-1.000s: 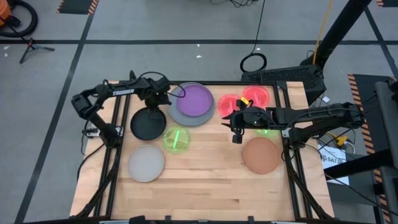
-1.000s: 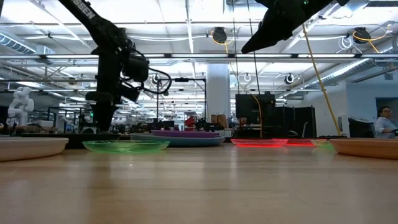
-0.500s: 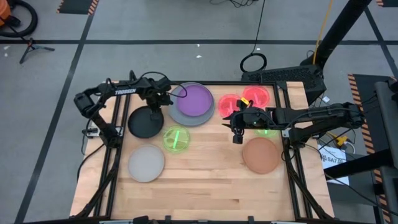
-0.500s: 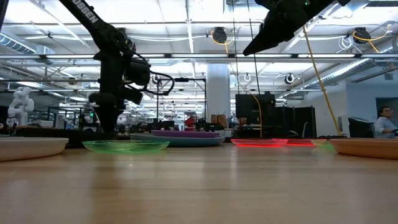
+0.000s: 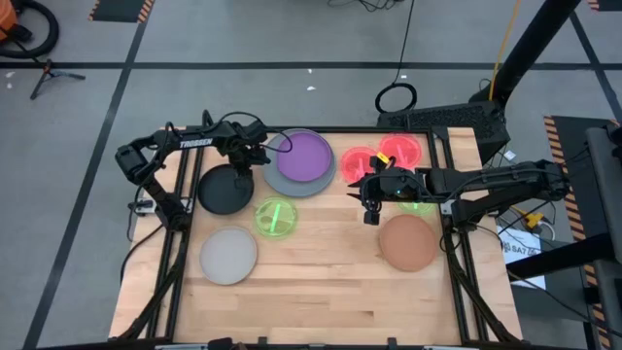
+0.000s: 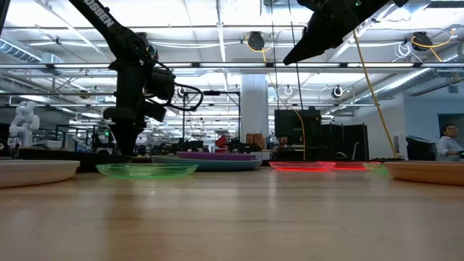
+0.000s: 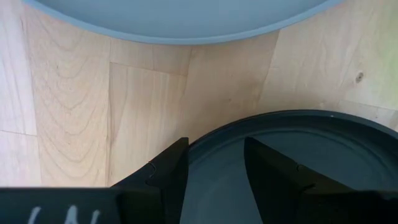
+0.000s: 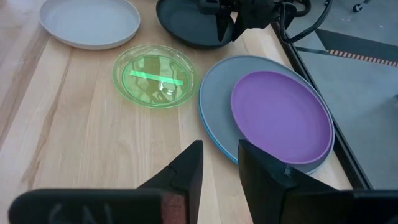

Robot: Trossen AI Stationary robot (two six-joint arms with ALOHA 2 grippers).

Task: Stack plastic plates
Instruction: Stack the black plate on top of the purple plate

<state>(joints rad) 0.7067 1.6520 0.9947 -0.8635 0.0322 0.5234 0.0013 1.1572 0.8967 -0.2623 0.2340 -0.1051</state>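
Left wrist view: left gripper (image 7: 214, 171), fingers parted astride the black plate's (image 7: 323, 140) rim; right gripper (image 8: 219, 168) hovers open, empty.

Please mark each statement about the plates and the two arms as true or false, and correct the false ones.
1. The purple plate lies on the large grey plate. True.
2. The left gripper is over the pale grey plate. False: it is at the rim of the black plate; the pale grey plate lies apart, nearer the front edge.
3. The brown plate has another plate stacked on it. False: it lies alone on the table.
4. The right gripper hangs above the table and holds nothing. True: its fingers are apart.
5. The green plate beside the black plate is translucent. True.
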